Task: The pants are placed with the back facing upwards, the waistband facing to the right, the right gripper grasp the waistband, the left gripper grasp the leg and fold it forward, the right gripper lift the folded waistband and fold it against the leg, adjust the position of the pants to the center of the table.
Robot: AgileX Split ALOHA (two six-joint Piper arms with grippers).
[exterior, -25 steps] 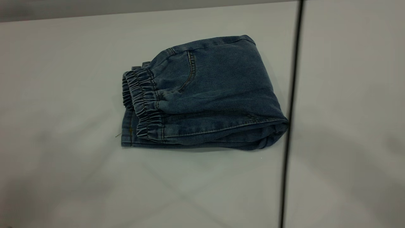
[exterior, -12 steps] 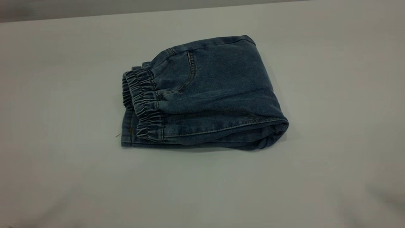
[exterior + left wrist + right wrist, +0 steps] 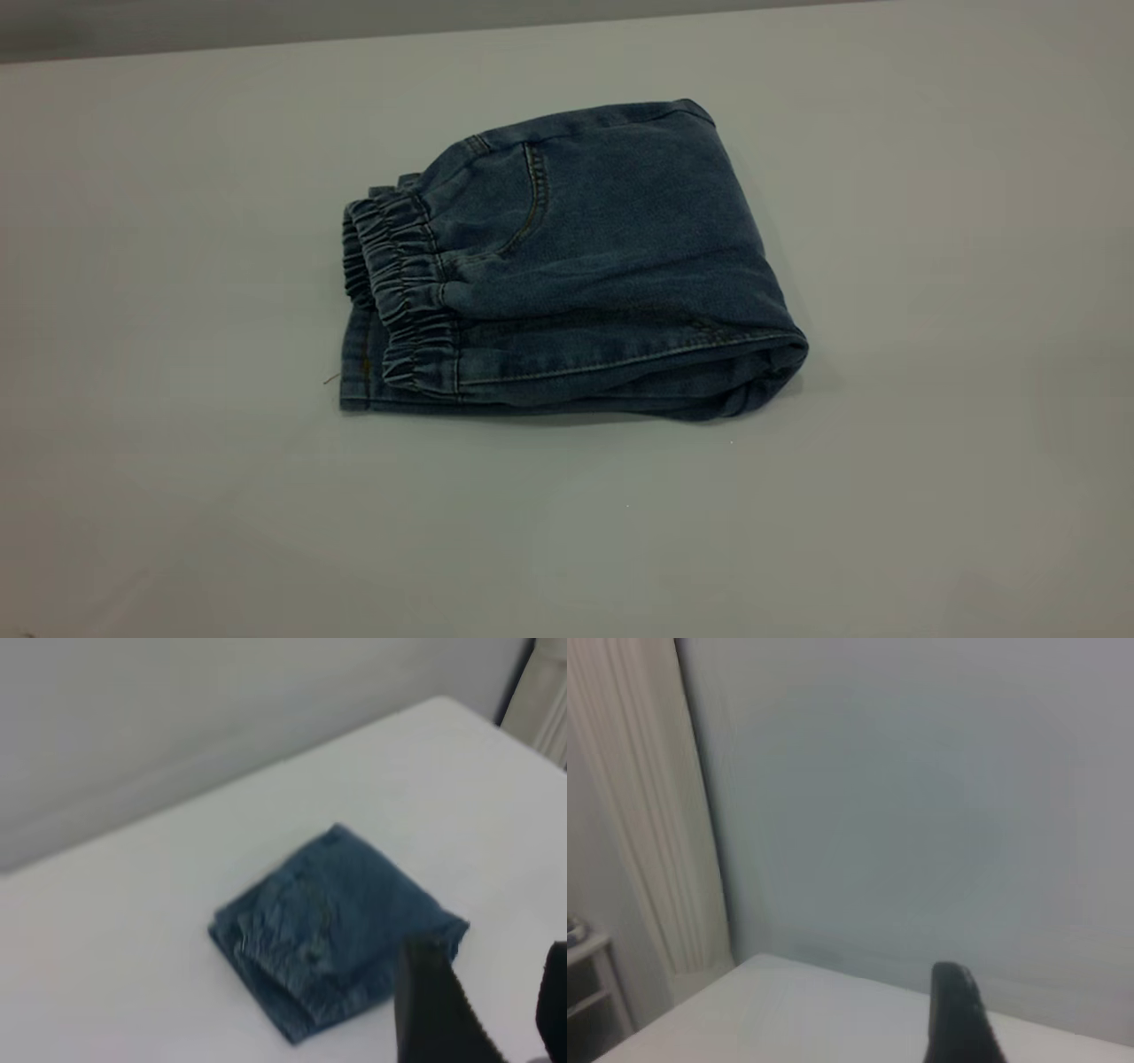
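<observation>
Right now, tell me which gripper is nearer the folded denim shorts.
Left. The left gripper hangs well above the denim shorts, apart from them. The right gripper faces a wall, shorts out of its view.

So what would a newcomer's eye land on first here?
The pants, folded into a compact denim bundle near the middle of the table, the ruched waistband at the bundle's left end in the exterior view. The left gripper hangs apart from them, fingers spread.
</observation>
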